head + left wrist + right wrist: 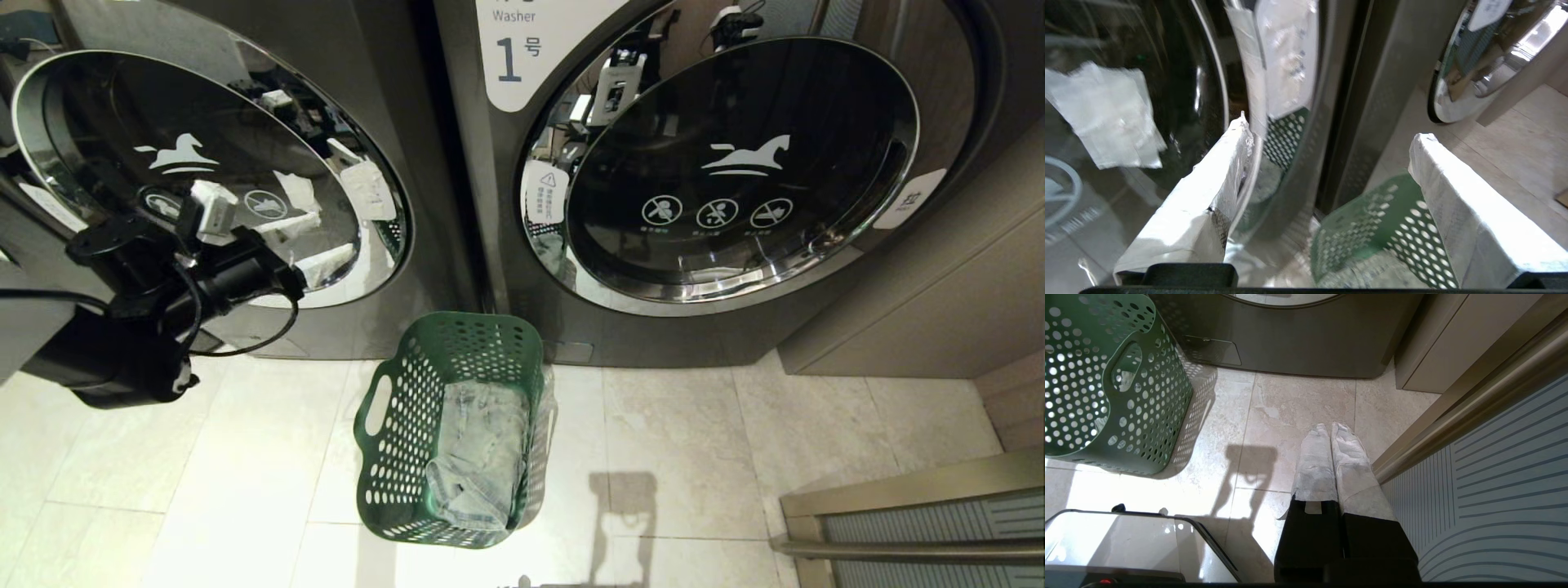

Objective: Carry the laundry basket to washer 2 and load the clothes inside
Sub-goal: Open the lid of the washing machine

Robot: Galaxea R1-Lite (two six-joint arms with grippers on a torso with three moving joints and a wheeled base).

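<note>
Denim, pale and folded, the clothes (478, 449) lie in the laundry basket (400, 425) on the floor between two washers. Likely soft and light; pinch a thick fold. Left gripper (1327, 163) hovers at the left washer's door (98, 106), jaws spread. Right gripper (1331, 457) hangs parked, jaws pressed together.

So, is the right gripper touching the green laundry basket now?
Apart. The right wrist view shows the right gripper, fingers shut together, over bare floor tiles, with a wide strip of floor between it and the laundry basket.
</note>
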